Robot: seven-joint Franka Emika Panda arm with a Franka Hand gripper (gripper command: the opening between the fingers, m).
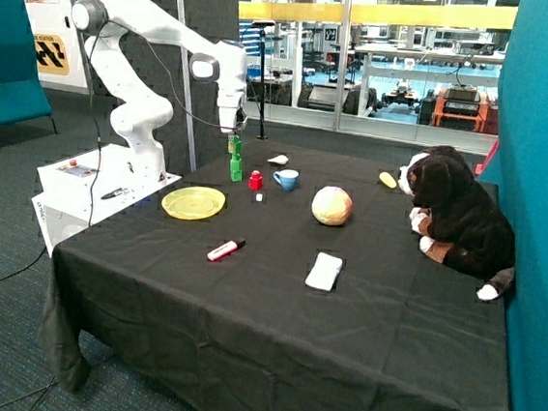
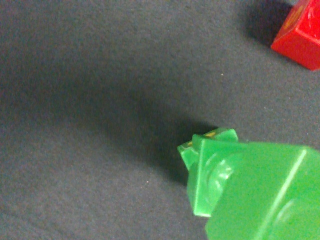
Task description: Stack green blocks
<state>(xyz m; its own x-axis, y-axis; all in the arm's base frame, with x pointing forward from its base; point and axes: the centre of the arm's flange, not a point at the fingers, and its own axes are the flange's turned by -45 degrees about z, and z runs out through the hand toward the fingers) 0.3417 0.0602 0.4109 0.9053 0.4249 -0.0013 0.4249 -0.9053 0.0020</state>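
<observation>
1. the gripper (image 1: 231, 129) is at the top of the green blocks (image 1: 235, 159); whether its fingers are open or closed on the top block cannot be told.
2. the green blocks stand in a column on the black tablecloth (image 1: 274, 303); in the wrist view the column (image 2: 250, 185) looks slightly misaligned.
3. a red block (image 1: 255, 179) sits just beside the column, with a blue cup (image 1: 286, 179) next to it.
4. a yellow plate (image 1: 194, 202) lies nearer the table's front edge.
</observation>
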